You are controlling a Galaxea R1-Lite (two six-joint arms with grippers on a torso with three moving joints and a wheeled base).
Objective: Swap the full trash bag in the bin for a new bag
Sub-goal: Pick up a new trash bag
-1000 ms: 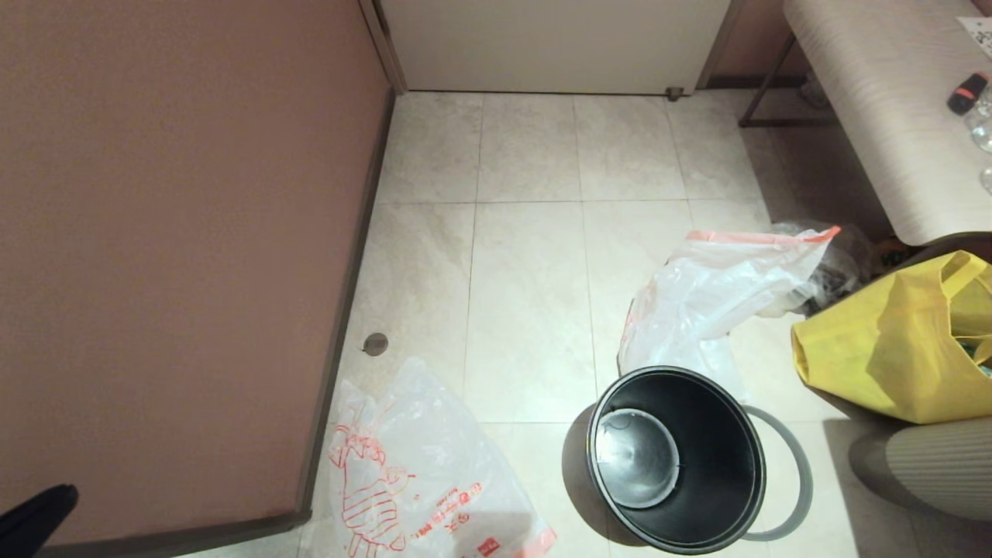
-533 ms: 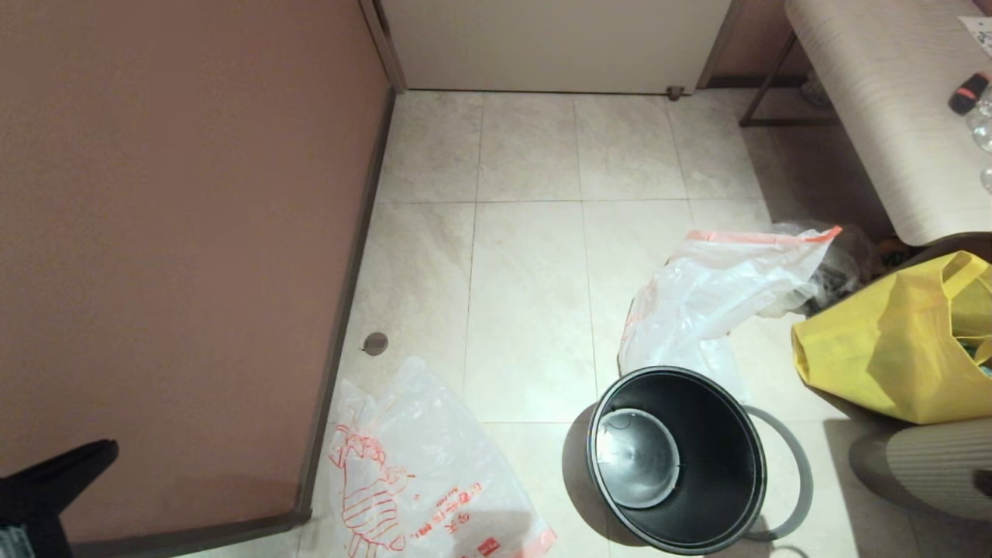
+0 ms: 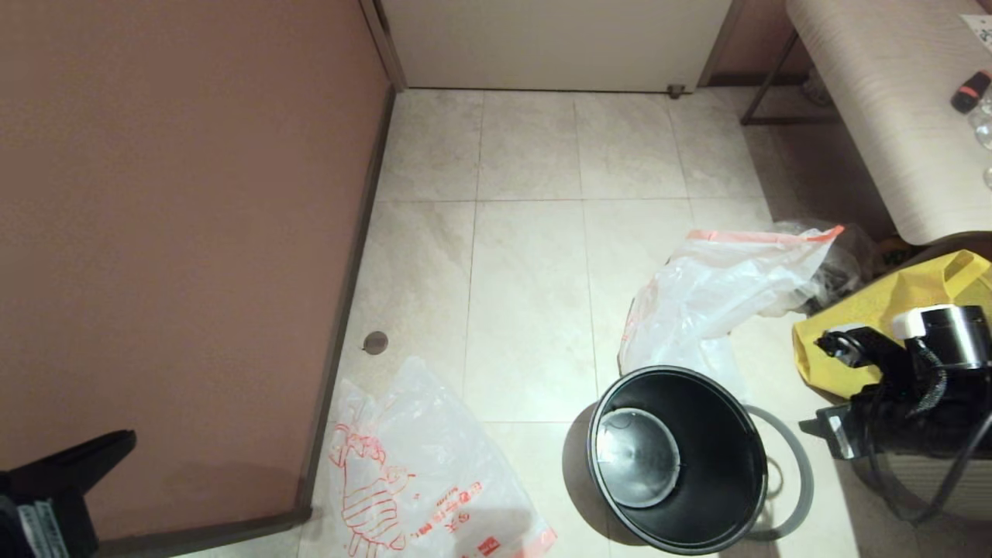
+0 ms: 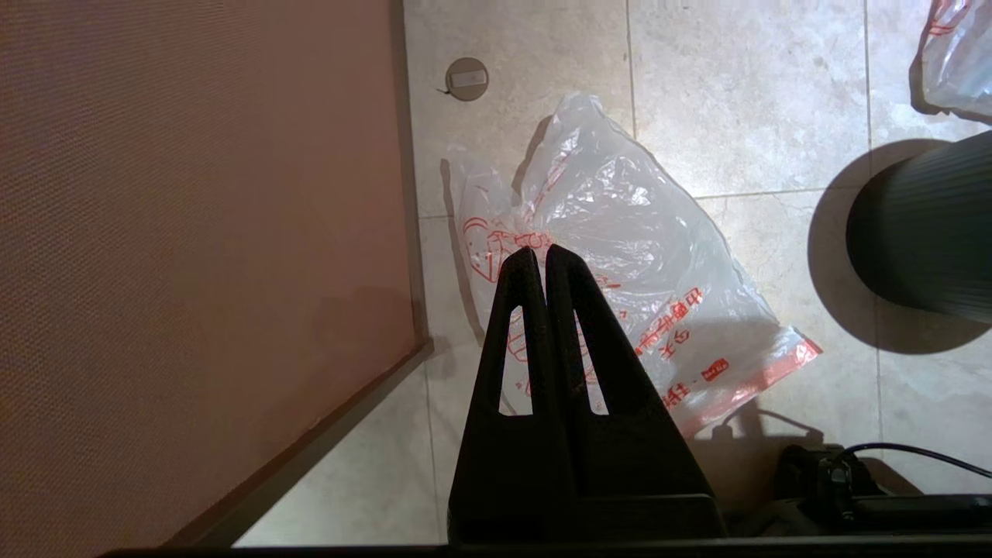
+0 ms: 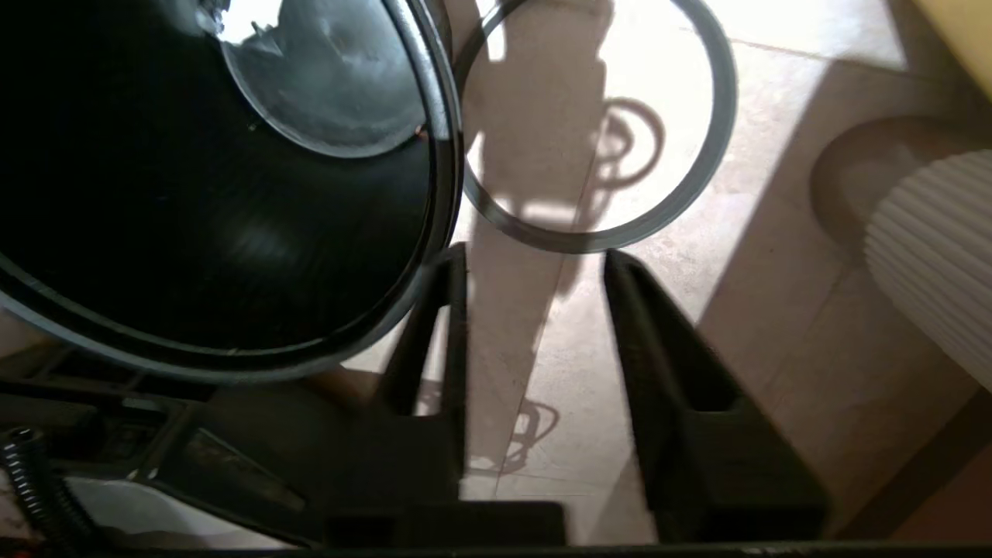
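Closest to me, at the lower left of the head view, my left hand [image 4: 540, 252] hangs over the floor with its fingers pressed together, holding nothing. In its wrist view the tips sit above the new bag [image 3: 422, 480], which lies flat on the tiles [image 3: 527, 310] beside the brown wall panel [image 3: 178, 232], its red cartoon and lettering facing up and the orange-red hem toward me.

On the lower right, my right hand [image 5: 535, 260] is over the floor next to the bin [image 3: 682, 457]. Its fingers stand apart with nothing between them, and through the gap I see bare tile and the grey ring [image 5: 709, 155]. The bin stands upright and unlined, its black smooth inside and shiny bottom showing. The ring lies on the floor, touching the bin on its right side, partly hidden behind it in the head view.

Just beyond the bin, the full trash bag [image 3: 721, 294] slumps on the tiles, hem band stretched along its far edge. To its right a yellow tote [image 3: 868, 325] sits partly behind my right arm. Farther right, a pale surface [image 3: 876, 101] carries a small dark object with a red band [image 3: 970, 91]. At the far end is a white door [image 3: 554, 43].
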